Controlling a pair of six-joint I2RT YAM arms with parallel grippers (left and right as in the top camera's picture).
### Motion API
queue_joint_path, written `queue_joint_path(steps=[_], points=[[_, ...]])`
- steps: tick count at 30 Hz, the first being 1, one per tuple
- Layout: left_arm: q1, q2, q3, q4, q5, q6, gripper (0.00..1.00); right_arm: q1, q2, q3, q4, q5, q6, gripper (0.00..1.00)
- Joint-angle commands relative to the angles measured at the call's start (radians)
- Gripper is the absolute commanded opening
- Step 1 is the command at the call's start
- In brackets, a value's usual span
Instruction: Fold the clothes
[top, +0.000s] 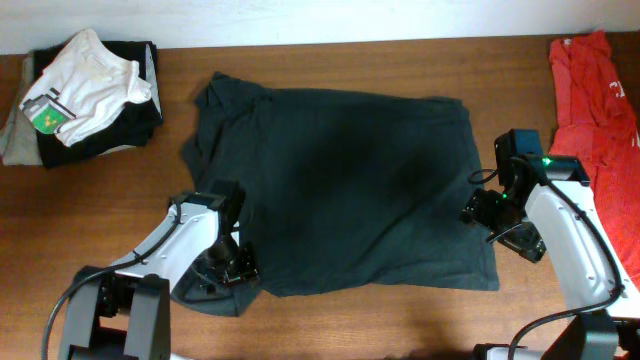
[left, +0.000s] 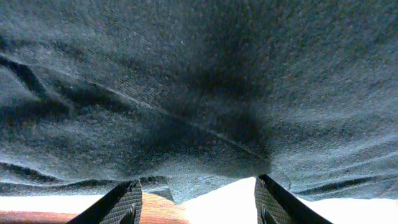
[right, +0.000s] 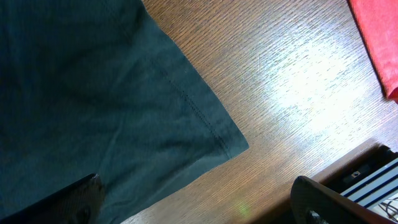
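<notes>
Black T-shirt (top: 340, 190) spread flat as a rough rectangle on the wooden table (top: 400, 320), lying between the two grippers. Left gripper (top: 236, 266) down at the shirt's near left corner, over a bunched bit of its fabric; fingers (left: 124, 202) parted, dark cloth filling the view just ahead of the tips, pale tabletop showing between them, nothing clamped. Right gripper (top: 478, 208) just beside the shirt's right edge, jaws spread wide and gripping nothing; stitched hem corner (right: 233, 144) lying flat ahead of its fingers (right: 74, 199), bare wood grain beyond it. Red T-shirt (top: 595, 90) off to the right of the right gripper, along the table's right edge, apart from the black one. Folded pile (top: 85, 95) well beyond the left gripper, at the table's far left corner: white garment on top, black under it, a grey piece at the outer side.
</notes>
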Motion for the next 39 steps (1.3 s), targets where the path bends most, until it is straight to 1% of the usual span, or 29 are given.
queue_joint_path(steps=[1,3,5,6,8,9,10,11,13,16,18,20,22,25,28,30,32,36,37,39], points=[[-0.004,0.014,-0.016,0.031,-0.010,0.028,0.57,-0.001,-0.011,-0.006,0.003,0.020,-0.006,0.99],[-0.004,0.015,-0.042,0.043,0.014,0.028,0.57,-0.001,-0.011,-0.006,0.003,0.020,-0.006,0.99],[-0.004,0.015,-0.063,0.049,0.032,0.028,0.51,-0.001,-0.011,-0.006,0.003,0.020,-0.006,0.99],[-0.004,0.015,-0.063,0.049,0.034,0.028,0.50,-0.001,-0.011,-0.006,0.003,0.020,-0.006,0.99],[-0.004,0.014,-0.063,0.048,0.034,0.028,0.38,-0.001,-0.011,-0.006,0.006,0.020,-0.006,0.99],[-0.004,0.015,-0.063,0.045,0.034,0.028,0.27,-0.001,-0.011,-0.006,0.006,0.019,-0.006,0.99],[-0.004,0.014,-0.063,0.045,0.031,0.032,0.09,-0.001,-0.011,-0.006,0.006,0.020,-0.006,0.99],[-0.004,0.014,-0.063,0.045,0.031,0.035,0.01,-0.001,-0.011,-0.006,0.006,0.020,-0.006,0.99],[-0.004,0.011,-0.057,0.032,0.023,0.035,0.01,-0.001,-0.011,-0.006,0.008,0.019,-0.006,0.99],[-0.004,-0.030,-0.022,-0.058,-0.023,0.035,0.01,-0.049,-0.011,-0.006,0.029,-0.017,-0.006,0.99],[-0.004,-0.105,-0.018,-0.119,-0.021,0.034,0.01,-0.123,-0.011,-0.006,0.028,-0.057,-0.030,0.99],[-0.004,-0.225,-0.018,-0.198,-0.021,0.034,0.01,-0.212,-0.011,-0.006,0.021,-0.161,-0.114,0.99],[-0.004,-0.318,-0.018,-0.215,0.002,0.033,0.01,-0.241,-0.011,-0.006,0.006,-0.212,-0.149,0.99],[-0.003,-0.449,-0.018,-0.227,0.021,0.008,0.01,-0.241,-0.011,-0.020,-0.048,-0.219,-0.148,0.99],[-0.003,-0.488,-0.018,-0.233,0.043,0.004,0.01,-0.244,-0.011,-0.087,-0.039,-0.222,-0.108,0.99],[-0.003,-0.507,-0.018,-0.234,0.042,0.005,0.01,-0.260,-0.011,-0.143,0.007,-0.232,-0.104,0.99],[-0.003,-0.523,-0.018,-0.252,0.041,0.005,0.01,-0.287,-0.011,-0.208,0.068,-0.305,-0.108,0.99],[-0.003,-0.523,-0.020,-0.273,0.042,0.005,0.01,-0.288,-0.011,-0.270,0.110,-0.327,-0.132,1.00],[-0.003,-0.523,-0.020,-0.272,0.041,0.005,0.01,-0.288,-0.011,-0.288,0.124,-0.326,-0.129,0.98],[-0.003,-0.523,-0.020,-0.272,0.042,0.005,0.01,-0.288,-0.011,-0.319,0.144,-0.322,-0.102,0.90]])
